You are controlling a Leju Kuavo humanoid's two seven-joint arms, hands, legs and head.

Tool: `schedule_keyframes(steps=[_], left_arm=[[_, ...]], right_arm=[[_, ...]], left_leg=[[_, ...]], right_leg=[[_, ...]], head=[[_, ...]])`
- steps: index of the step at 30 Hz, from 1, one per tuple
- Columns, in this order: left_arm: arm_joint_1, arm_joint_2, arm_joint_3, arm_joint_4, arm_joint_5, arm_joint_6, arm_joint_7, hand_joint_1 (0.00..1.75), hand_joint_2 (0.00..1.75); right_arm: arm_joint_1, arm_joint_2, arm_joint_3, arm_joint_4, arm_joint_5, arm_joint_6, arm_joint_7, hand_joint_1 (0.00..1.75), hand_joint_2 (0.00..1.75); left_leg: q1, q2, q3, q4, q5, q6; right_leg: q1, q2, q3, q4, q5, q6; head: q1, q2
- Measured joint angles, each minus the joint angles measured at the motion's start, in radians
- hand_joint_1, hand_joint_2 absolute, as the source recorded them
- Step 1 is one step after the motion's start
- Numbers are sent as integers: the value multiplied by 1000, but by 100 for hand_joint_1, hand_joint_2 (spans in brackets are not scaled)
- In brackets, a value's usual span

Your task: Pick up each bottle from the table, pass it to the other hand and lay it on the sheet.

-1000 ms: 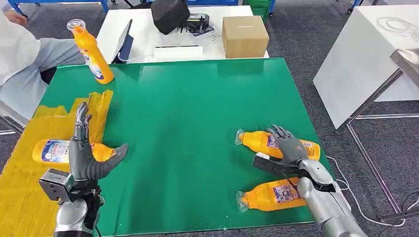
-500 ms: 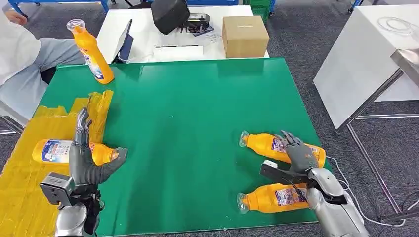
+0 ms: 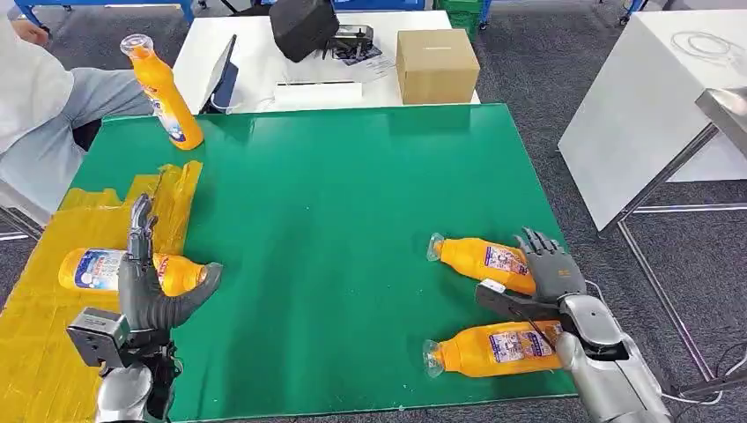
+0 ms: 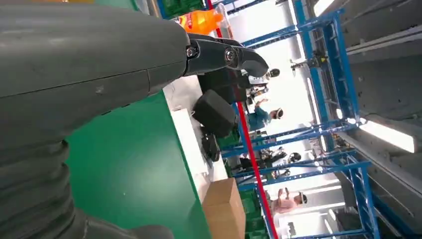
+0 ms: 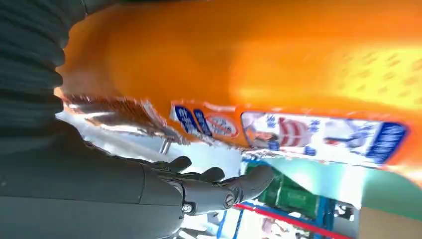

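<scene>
Nearby, cardboard box [image 3: 437,64] and black bag [image 3: 303,25] beyond green table [image 3: 335,229].

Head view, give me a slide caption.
Right hand on a lying bottle; open left hand waits by the yellow sheet.

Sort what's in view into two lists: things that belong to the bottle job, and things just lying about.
Job:
- two bottles lying by the right hand: far one, near one
- bottle on the yellow sheet
- yellow sheet
- standing bottle at the far corner
- left hand

Lying about:
- cardboard box
- black bag
</scene>
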Motion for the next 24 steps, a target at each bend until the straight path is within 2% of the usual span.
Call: schedule_keyframes(steps=[13, 14, 15, 16, 17, 18, 24], left_arm=[[0, -7, 18, 13, 2, 0, 7, 0, 175], [0, -8, 18, 13, 2, 0, 7, 0, 175], [-1, -8, 19, 13, 2, 0, 7, 0, 175], [-1, -9, 20, 14, 3, -2, 8, 0, 175], [-2, -10, 21, 15, 3, -2, 8, 0, 175], [-4, -10, 22, 18, 3, -2, 9, 0, 175], [-17, -12, 27, 30, 9, -4, 11, 0, 175]], right_arm=[[-54, 12, 0, 79, 58, 3, 51, 0, 175], [-57, 13, 0, 82, 58, 5, 51, 16, 175], [-61, 14, 0, 87, 58, 10, 53, 14, 175], [-66, 15, 0, 93, 60, 15, 54, 98, 175], [-71, 16, 0, 100, 63, 21, 55, 169, 175], [-76, 16, 0, 109, 65, 26, 57, 175, 175], [-104, 19, 0, 176, 76, 45, 54, 175, 175]], left_leg=[[0, 0, 2, 0, 0, 0], [0, 0, 2, 0, 0, 0], [0, 0, 3, 0, 0, 0], [0, 1, 3, 0, 0, 0], [0, 2, 4, 0, 0, 0], [0, 2, 4, 0, 0, 0], [0, 2, 6, 0, 0, 0]], right_leg=[[0, 0, 2, 0, 0, 0], [0, 0, 2, 0, 0, 0], [0, 0, 3, 0, 0, 0], [0, 0, 3, 0, 0, 0], [0, 1, 3, 0, 0, 0], [0, 1, 3, 0, 0, 0], [0, 1, 5, 0, 0, 0]], head=[[0, 0], [0, 0], [0, 0], [0, 0], [0, 0], [0, 0], [0, 0]])
